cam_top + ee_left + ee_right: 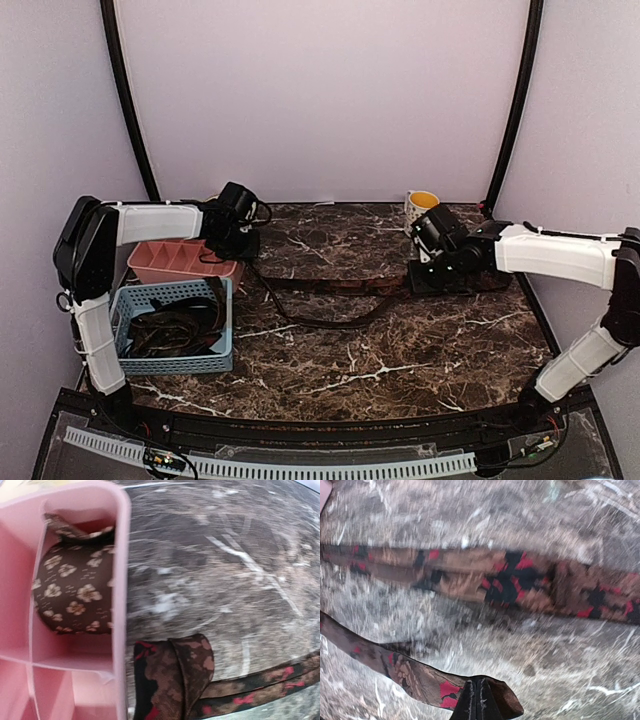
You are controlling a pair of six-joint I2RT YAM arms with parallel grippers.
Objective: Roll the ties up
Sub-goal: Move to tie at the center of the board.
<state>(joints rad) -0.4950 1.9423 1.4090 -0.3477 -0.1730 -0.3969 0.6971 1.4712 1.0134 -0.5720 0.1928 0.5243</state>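
Where the marble table (400,350) nears its far edge, a brown-and-red necktie (335,287) lies stretched left to right, with a slack loop sagging toward the centre. The left claw (238,238), beside the pink tray (150,250) at the far-left corner, is clenched, seemingly on the tie's folded end. The right claw (477,700), toward the far-right corner, pinches the other tip. The fabric looks soft, light and slippery, so it is probably best gripped at a narrow tip.
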